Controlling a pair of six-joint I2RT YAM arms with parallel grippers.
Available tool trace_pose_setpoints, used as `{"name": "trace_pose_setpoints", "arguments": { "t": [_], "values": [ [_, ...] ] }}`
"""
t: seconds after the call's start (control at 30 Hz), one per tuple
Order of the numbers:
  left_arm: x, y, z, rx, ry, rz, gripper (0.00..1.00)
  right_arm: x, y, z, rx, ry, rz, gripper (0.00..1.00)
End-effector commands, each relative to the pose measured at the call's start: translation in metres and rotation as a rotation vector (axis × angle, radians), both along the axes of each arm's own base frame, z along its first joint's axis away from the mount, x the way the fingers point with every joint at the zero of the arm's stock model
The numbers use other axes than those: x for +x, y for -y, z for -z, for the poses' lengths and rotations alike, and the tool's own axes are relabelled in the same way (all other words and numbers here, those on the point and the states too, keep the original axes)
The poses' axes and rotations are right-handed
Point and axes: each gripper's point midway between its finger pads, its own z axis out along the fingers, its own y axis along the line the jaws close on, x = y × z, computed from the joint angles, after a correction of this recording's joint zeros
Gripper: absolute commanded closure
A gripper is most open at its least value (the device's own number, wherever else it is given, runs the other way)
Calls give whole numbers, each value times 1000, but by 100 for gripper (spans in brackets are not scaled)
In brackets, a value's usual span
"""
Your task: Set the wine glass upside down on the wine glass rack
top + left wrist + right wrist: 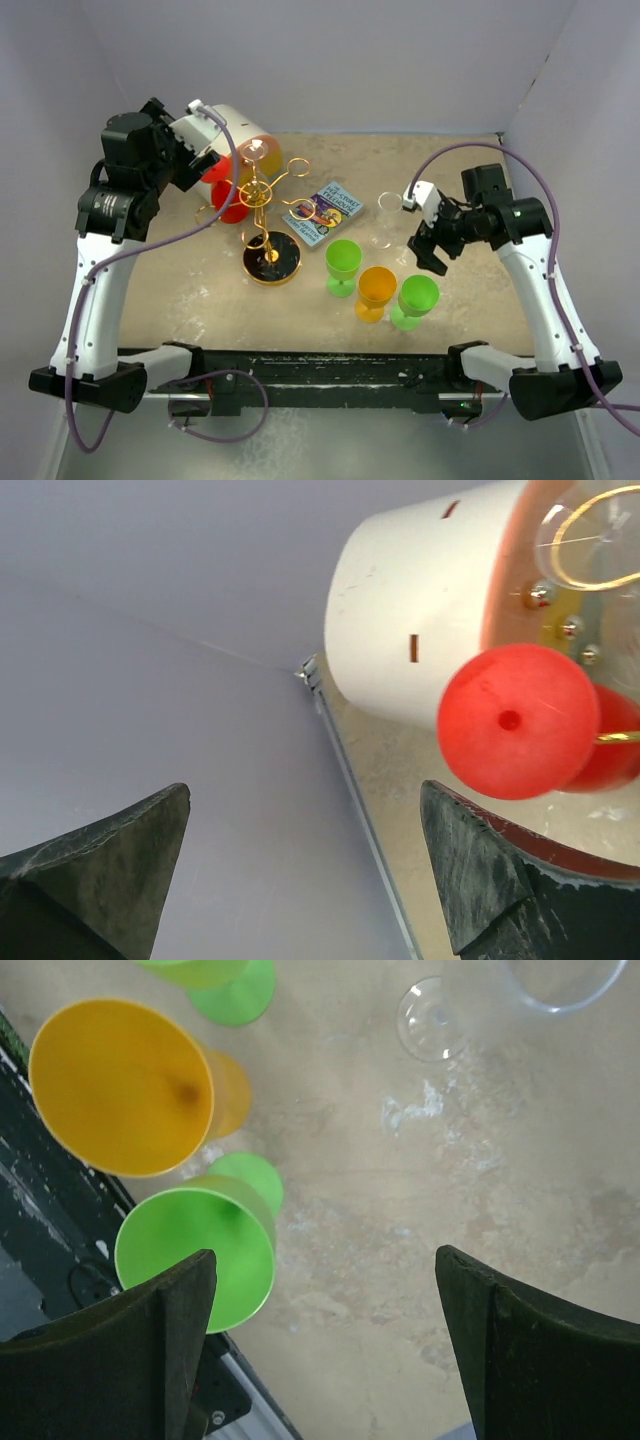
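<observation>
One red glass (228,198) looks hung upside down on the rack (272,262), toward the far left corner; left gripper (305,788) and right gripper (325,1253) are open, empty.

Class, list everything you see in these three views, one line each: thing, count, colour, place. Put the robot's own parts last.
gold wire wine glass rack: 1, gold with a black base, table centre-left
red plastic wine glass: 1, red, at the rack's left side
green plastic wine glasses: 2, green, upright, right of the rack
orange plastic wine glass: 1, orange, upright, between the green ones
clear wine glasses: 2, transparent, one on the table ahead of the right claw, one upside down on the rack
big white cylinder: 1, white, far left
colourful paperback book: 1, mostly blue, behind the green glasses
beige table: 1, beige
left claw: 1, black, open, by the cylinder
right claw: 1, black, open, over the table
</observation>
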Motion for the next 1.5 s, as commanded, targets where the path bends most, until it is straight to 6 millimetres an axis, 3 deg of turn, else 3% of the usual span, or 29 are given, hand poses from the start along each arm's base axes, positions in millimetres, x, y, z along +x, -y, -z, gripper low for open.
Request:
{"name": "trace_pose_setpoints", "arguments": {
  "t": [0.0,0.33,0.77,1.13,1.23,1.47],
  "values": [
    [18,-23,-21,-52,116,-155,1,-29,13,14,-70,-38,-51,9],
    [24,-33,-17,-30,127,-199,1,-32,21,63,-134,-134,-51,18],
    [27,-34,-16,-6,133,-194,1,-27,23,85,-145,-181,-9,62],
    [26,-34,-23,-30,163,-206,1,-18,38,76,-212,-129,62,99],
    [24,-34,-27,-45,176,-209,1,-1,60,62,-312,-26,144,100],
    [21,-32,-29,-61,177,-195,1,37,100,7,-414,168,323,100]
  ]
}}
